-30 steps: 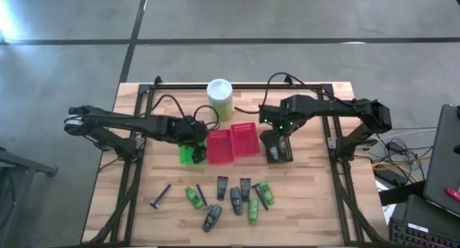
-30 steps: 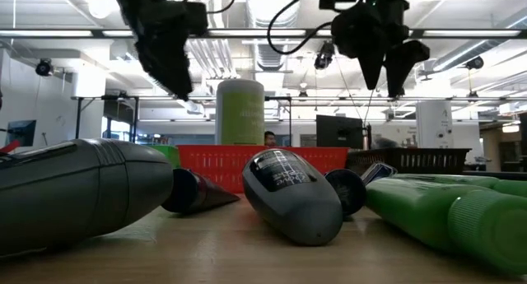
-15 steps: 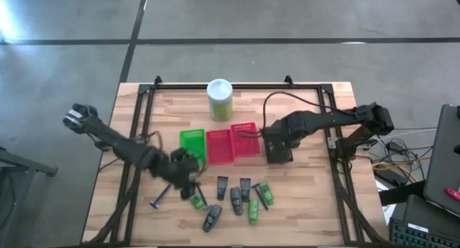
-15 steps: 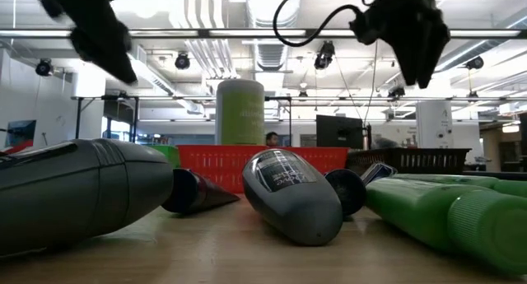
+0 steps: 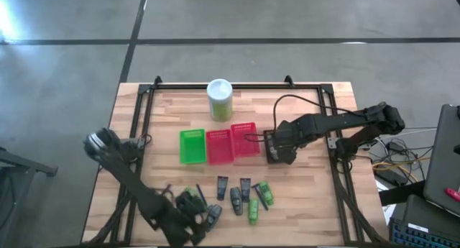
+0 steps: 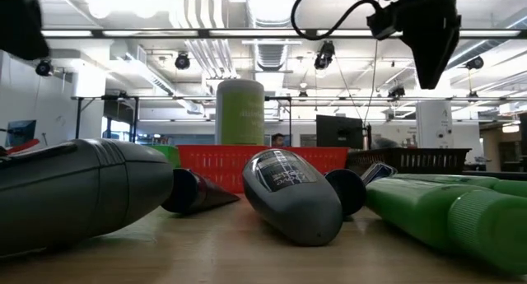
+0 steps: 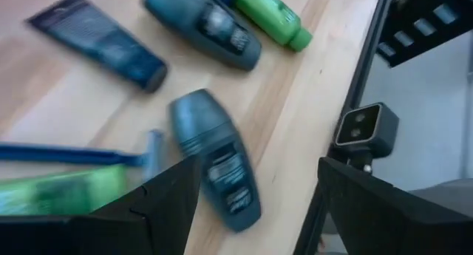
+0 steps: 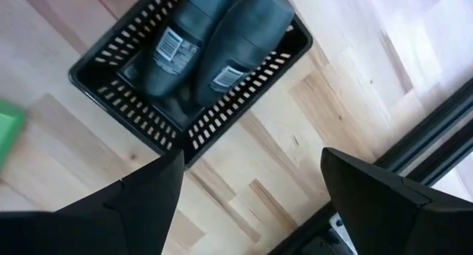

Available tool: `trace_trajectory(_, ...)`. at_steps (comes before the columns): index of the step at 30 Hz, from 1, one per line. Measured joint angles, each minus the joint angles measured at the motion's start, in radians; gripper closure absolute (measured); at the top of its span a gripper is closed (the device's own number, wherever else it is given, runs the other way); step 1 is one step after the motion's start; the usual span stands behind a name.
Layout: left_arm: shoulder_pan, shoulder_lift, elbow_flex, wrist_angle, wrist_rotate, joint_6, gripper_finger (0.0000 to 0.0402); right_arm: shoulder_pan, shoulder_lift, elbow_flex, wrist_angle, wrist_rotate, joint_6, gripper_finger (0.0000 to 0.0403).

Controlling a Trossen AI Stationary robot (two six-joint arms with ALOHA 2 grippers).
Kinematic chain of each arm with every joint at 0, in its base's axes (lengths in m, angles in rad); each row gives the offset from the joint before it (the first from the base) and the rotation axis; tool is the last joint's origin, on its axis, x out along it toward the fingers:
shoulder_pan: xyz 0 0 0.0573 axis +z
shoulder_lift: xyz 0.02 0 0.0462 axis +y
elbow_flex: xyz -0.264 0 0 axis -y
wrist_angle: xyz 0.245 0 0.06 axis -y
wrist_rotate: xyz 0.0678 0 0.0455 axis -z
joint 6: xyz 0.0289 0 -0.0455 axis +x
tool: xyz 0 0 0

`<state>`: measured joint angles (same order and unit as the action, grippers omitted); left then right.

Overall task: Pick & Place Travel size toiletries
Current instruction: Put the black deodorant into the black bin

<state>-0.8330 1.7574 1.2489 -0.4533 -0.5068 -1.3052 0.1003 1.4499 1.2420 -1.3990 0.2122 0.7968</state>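
The travel size toiletries lie loose near the table's front edge: green tubes [image 5: 253,210], black flat tubes [image 5: 222,185] and dark grey oval bottles [image 5: 236,200]. My left gripper [image 5: 195,208] hangs open over the left end of this group. In its wrist view a grey bottle [image 7: 214,166] lies on its side below the gap [image 7: 259,170], beside a blue razor [image 7: 74,155]. My right gripper [image 5: 279,149] stands open above the dark basket [image 8: 111,85], which holds two grey bottles [image 8: 222,33].
A green basket [image 5: 191,146] and two red baskets [image 5: 219,147] stand in a row mid-table, left of the dark one. A tall pale-green canister [image 5: 220,98] stands behind them. A black frame rail [image 7: 347,63] runs along the near edge, beside my left gripper.
My left gripper has swung fast from over the green basket toward the table's near edge and sunk a little, ending over the loose toiletries. My right gripper has shifted slightly toward the right edge, staying over the dark basket.
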Motion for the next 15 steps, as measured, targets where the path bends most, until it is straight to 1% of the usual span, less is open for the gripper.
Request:
trace_trajectory(2, 0.002, 0.082, 0.099, -0.077, 0.001, 0.021, 0.0124, 0.0, -0.019, -0.018, 0.001, -0.001, 0.008, 0.0098)
trace_trajectory(4, 0.007, 0.149, 0.196, -0.237, 0.01, -0.008, 0.0122, 0.0, -0.041, -0.036, 0.002, -0.003, 0.015, 0.0103)
trace_trajectory(6, 0.008, 0.201, 0.286, -0.432, 0.015, -0.12, 0.0114, 0.0, -0.062, -0.051, 0.003, -0.004, 0.023, 0.0108)
trace_trajectory(8, 0.008, 0.236, 0.348, -0.57, 0.011, -0.227, 0.0103, 0.0, -0.086, -0.069, 0.004, -0.004, 0.027, 0.0113)
trace_trajectory(10, 0.003, 0.25, 0.378, -0.554, 0.007, -0.244, 0.0095, 0.0, -0.108, -0.084, 0.005, -0.004, 0.027, 0.0117)
trace_trajectory(13, -0.004, 0.269, 0.387, -0.43, 0.022, -0.187, 0.009, 0.0, -0.137, -0.107, 0.007, -0.004, 0.038, 0.0122)
trace_trajectory(15, -0.005, 0.293, 0.384, -0.384, 0.044, -0.181, 0.009, 0.0, -0.156, -0.123, 0.018, -0.004, 0.041, 0.0124)
